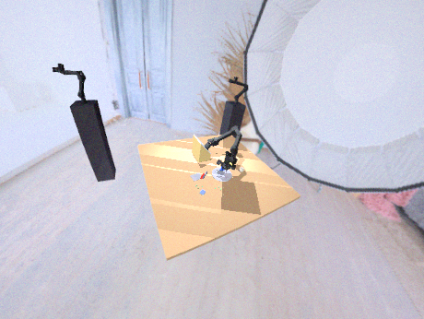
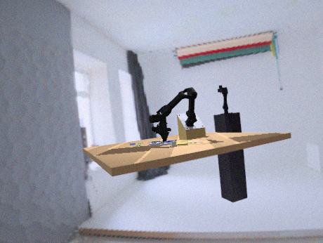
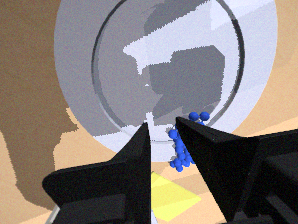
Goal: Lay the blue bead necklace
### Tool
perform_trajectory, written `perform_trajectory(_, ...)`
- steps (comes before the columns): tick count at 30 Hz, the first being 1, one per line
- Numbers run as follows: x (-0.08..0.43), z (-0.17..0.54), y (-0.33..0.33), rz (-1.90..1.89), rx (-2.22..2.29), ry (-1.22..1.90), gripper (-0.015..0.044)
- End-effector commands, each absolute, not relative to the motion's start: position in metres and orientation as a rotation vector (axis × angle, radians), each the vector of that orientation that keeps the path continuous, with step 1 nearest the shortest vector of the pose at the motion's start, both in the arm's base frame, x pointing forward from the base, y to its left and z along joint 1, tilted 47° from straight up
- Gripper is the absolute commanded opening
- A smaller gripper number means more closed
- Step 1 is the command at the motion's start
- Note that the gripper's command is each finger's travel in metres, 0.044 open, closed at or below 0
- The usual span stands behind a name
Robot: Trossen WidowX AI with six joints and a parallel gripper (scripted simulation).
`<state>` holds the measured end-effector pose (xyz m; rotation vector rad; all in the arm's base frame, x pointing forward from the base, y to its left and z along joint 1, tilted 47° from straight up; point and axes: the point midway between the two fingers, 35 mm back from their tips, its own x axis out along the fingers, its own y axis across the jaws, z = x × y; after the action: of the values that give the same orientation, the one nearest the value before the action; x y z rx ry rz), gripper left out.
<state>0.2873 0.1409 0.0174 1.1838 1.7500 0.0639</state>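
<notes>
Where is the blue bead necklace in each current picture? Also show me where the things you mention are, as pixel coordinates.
Top: small blue spot (image 1: pixel 222 169) under the hand (image 1: pixel 225 167), right of centre.
Exterior: thin blue trace below the hand (image 2: pixel 164 140), at centre.
Wrist: blue beads (image 3: pixel 180 148), lower right of centre.
Shared landmark: round bead board (image 1: pixel 222 176) (image 2: pixel 156 144) (image 3: pixel 75 65).

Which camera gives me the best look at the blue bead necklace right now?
The wrist view: individual beads of the necklace show bunched at the board's near edge, partly behind one finger. The top view shows only a blue speck under the gripper; the exterior, a thin blue streak, no separate beads.
</notes>
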Motion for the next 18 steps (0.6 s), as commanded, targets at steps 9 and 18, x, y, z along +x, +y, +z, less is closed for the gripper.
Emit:
perform_trajectory(9,0.287,0.025,0.132,0.063,1.185,1.753,0.0440)
perform_trajectory(18,0.287,0.030,0.125,0.062,1.187,1.755,0.0440)
